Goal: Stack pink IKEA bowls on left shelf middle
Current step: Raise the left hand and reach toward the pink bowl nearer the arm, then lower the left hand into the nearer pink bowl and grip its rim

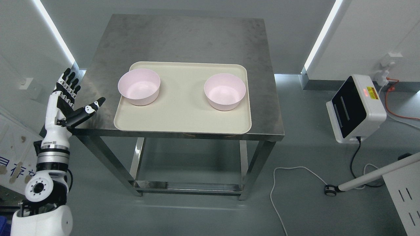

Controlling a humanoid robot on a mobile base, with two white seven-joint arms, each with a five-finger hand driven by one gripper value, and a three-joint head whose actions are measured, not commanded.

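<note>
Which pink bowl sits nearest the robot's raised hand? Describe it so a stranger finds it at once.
Start at the steel table and its cream rectangular tray. Two round pink plastic bowls stand apart on it, both upright and empty. The left pink bowl fills the tray's far-left corner, closest to the open left hand; the right pink bowl does not.

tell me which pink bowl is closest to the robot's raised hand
The left pink bowl, at the tray's far-left corner. The right pink bowl sits across the tray from the open left hand.

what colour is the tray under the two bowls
Cream, an off-white beige. The tray shows best in the head view, under the two pink bowls.
</note>
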